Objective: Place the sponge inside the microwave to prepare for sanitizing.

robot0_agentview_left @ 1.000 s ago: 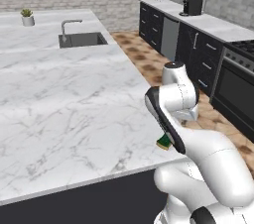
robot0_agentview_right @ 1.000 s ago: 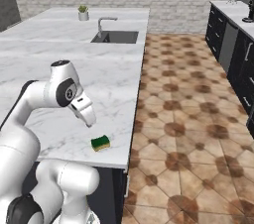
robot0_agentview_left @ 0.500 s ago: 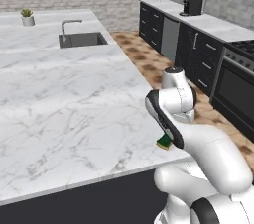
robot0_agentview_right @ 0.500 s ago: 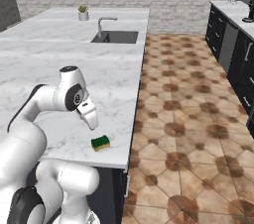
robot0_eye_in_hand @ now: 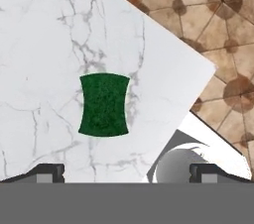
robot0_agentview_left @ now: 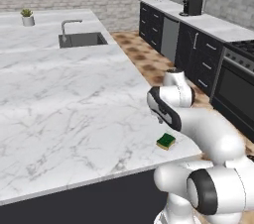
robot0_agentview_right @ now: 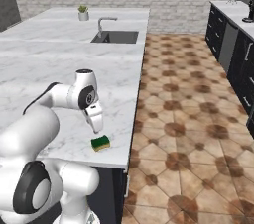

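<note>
Near the worktop (robot0_agentview_right: 59,64) corner closest to the robot lies one sponge (robot0_agentview_right: 100,143), green side up, a little in from the edge. Over the last second the tool (robot0_agentview_right: 97,130) has come down nearer the sponge and hangs just above it, jaws wide open and holding nothing, so a grasp looks imminent. Farther along the worktop from the sponge: one sink (robot0_agentview_right: 115,36), one small potted plant (robot0_agentview_right: 83,12).

The arm (robot0_agentview_left: 198,124) is made of glossy white, rounded shells with dark grey rings at its joints. Its bulbous white base (robot0_agentview_right: 34,188) bears a round dark disc, and small dark fingertips (robot0_eye_in_hand: 49,172) finish it.
</note>
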Robot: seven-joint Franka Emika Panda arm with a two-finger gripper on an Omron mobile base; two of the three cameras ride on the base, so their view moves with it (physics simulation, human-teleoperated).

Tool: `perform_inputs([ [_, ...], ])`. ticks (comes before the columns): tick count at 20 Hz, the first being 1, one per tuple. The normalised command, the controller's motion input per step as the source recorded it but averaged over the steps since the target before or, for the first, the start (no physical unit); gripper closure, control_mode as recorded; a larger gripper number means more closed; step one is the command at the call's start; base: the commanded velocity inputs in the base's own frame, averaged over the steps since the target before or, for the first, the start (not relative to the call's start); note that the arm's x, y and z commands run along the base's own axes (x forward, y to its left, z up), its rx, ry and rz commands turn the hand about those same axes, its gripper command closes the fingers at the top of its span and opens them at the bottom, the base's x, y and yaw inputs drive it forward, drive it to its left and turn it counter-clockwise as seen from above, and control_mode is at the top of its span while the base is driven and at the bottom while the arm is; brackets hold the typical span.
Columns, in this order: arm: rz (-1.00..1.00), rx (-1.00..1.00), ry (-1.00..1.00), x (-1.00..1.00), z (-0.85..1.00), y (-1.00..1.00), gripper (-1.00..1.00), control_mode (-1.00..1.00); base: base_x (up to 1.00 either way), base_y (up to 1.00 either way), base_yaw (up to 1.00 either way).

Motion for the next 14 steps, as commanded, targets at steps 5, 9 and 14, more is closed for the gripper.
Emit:
perform_inputs([
  [5, -0.06, 0.00, 0.14, 0.09, -0.24, -0.06, -1.00, -1.00, 0.00, 0.00, 0.00],
  [9, -0.03, 0.00, 0.03, 0.16, -0.22, 0.00, -1.00, -1.00, 0.00, 0.00, 0.00],
  [14, -0.06, 0.04, 0.00, 0.23, -0.21, 0.00, -1.00, -1.00, 0.00, 0.00, 0.00],
])
